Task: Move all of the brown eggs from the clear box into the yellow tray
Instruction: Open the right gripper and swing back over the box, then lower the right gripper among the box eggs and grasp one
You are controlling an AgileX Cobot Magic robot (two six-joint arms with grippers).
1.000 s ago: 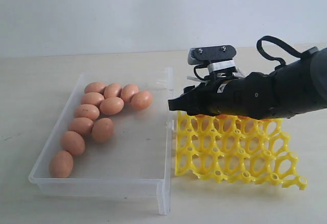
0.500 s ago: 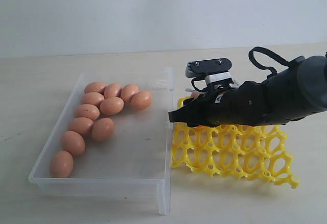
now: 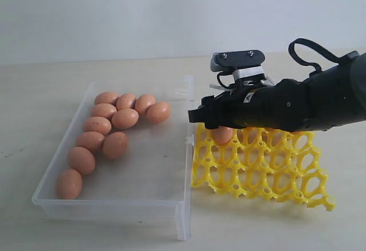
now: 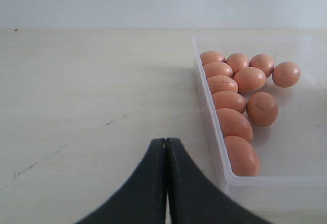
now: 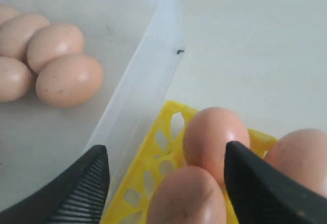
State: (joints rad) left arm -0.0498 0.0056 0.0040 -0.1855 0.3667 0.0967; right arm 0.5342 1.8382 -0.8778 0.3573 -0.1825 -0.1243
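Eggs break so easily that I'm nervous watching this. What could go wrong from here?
The right gripper is open, but one finger sits close beside the egg in the yellow tray; pulling away could nudge it out of its cup. The other brown eggs in the clear box lie bunched and touching, so grabbing one may knock its neighbours.

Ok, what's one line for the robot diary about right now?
right gripper: open above yellow tray | left gripper: shut | brown eggs: eleven in clear box, at least three in tray
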